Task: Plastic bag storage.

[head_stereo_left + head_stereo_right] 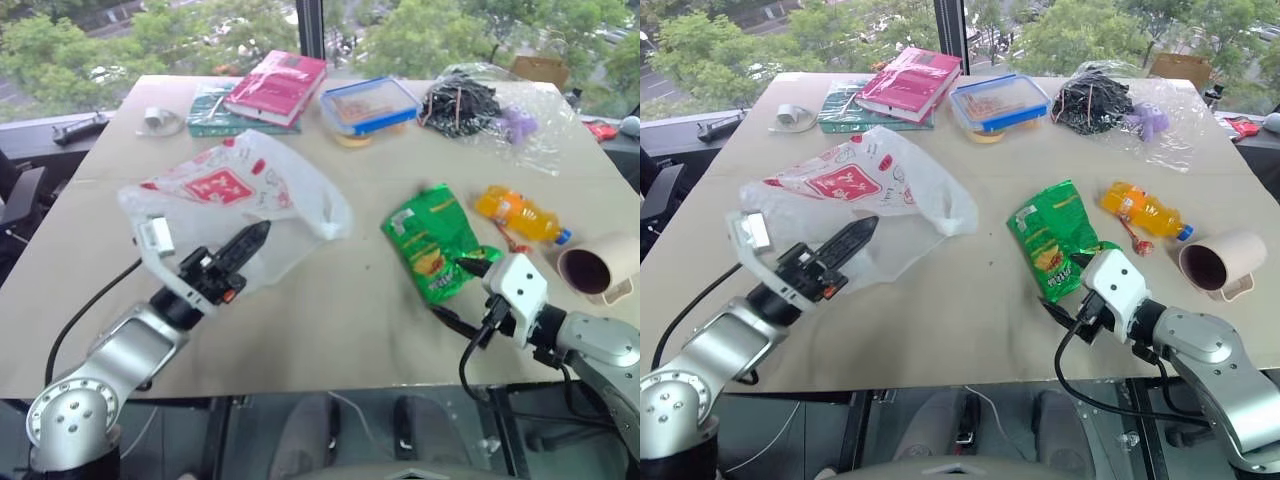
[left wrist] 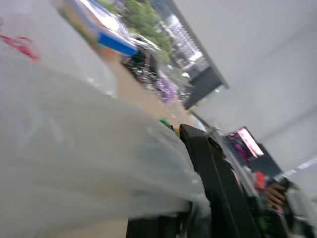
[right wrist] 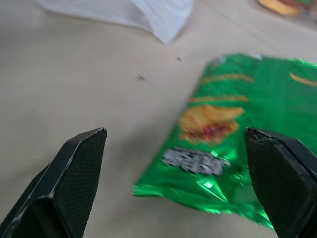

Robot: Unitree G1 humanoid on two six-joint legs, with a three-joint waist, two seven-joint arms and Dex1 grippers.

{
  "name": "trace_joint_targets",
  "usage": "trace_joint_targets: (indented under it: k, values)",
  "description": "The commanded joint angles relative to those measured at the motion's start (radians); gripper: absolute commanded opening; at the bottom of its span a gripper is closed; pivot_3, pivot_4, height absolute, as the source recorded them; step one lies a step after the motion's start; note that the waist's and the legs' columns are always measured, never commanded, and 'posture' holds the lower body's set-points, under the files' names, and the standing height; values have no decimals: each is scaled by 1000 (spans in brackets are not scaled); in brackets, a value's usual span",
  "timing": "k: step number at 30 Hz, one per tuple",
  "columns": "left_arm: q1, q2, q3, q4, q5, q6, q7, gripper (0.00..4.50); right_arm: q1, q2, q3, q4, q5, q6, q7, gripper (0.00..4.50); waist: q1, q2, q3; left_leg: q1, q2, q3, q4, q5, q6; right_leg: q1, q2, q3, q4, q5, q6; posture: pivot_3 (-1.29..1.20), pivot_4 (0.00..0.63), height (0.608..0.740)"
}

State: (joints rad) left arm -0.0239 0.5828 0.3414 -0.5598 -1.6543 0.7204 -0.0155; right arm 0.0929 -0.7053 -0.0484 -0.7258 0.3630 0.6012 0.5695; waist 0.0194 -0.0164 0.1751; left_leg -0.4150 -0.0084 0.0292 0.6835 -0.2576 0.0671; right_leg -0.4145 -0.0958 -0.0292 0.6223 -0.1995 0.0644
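Left gripper (image 1: 247,243) pinches the near edge of the plastic bag (image 1: 240,190), apparently to gather it | bag lies crumpled on the tabletop (image 1: 330,310), left of the green snack packet (image 1: 432,242) | right gripper (image 3: 181,181) spread, hovering over that packet's near end.

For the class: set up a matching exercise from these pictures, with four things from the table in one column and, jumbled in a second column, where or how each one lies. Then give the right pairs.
Column one:
1. plastic bag
2. green snack packet
3. orange drink bottle
4. pink book

Column two:
A. at the far edge of the table, stacked on a green book
B. lying flat just ahead of the open right pincer
C. near edge caught in the shut left pincer
D. on its side between the snack packet and the tipped cup

Pairs: 1-C, 2-B, 3-D, 4-A
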Motion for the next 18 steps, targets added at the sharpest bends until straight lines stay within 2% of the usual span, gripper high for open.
trace_joint_targets:
  k: [1, 4, 8, 12, 14, 16, 18]
  values:
    - [-38, 24, -43, 6, -29, 25, -21, 108, -9, 7, -6, -38, 2, -1, -8, 4500, -1, 0, 0, 0, 0, 0, 0, 0, 0, 0, 0, 0, 0, 0, 0, 0, 150, 740]
    - [-10, 49, -52, 11, 5, 47, -62, 108, -27, 14, 23, -42, -19, -12, -13, 4500, -9, 0, 0, 0, 1, 1, -1, 0, 0, 0, 2, 2, 0, 0, 0, 0, 150, 740]
    - [82, 110, -44, -36, 121, 67, -148, 108, -47, 38, 57, -26, -42, -23, -27, 4500, -6, 1, 1, 1, 3, 2, -1, 0, 0, -1, 4, 2, 0, 0, 0, 0, 150, 740]
    - [152, 129, -3, -105, 165, 41, -142, 1823, -54, 58, 74, -20, -52, -28, -27, 4500, -2, 0, 1, 0, 3, 1, -1, 0, -1, -1, 3, 2, 0, 0, 0, 0, 150, 740]
    - [224, 137, 21, -184, 359, -6, -113, 2656, -60, 62, 84, -5, -55, -39, -16, 4500, -3, 0, 1, 0, 2, 1, -1, -2, -5, -1, 1, 2, -1, 0, 0, 0, 150, 740]
    - [327, 119, 63, -239, 521, -62, -109, 2656, -75, 68, 95, 15, -53, -52, -3, 4500, -8, 0, 1, 0, 2, 2, -1, -3, -5, -1, 1, 2, -1, 0, 0, 0, 150, 740]
    - [446, 111, 97, -277, 643, -123, -189, 2656, -95, 73, 103, 35, -49, -60, 11, 4500, -12, 0, 1, 1, 2, 4, -3, -3, -5, -1, 1, 4, -1, 0, 0, 0, 150, 740]
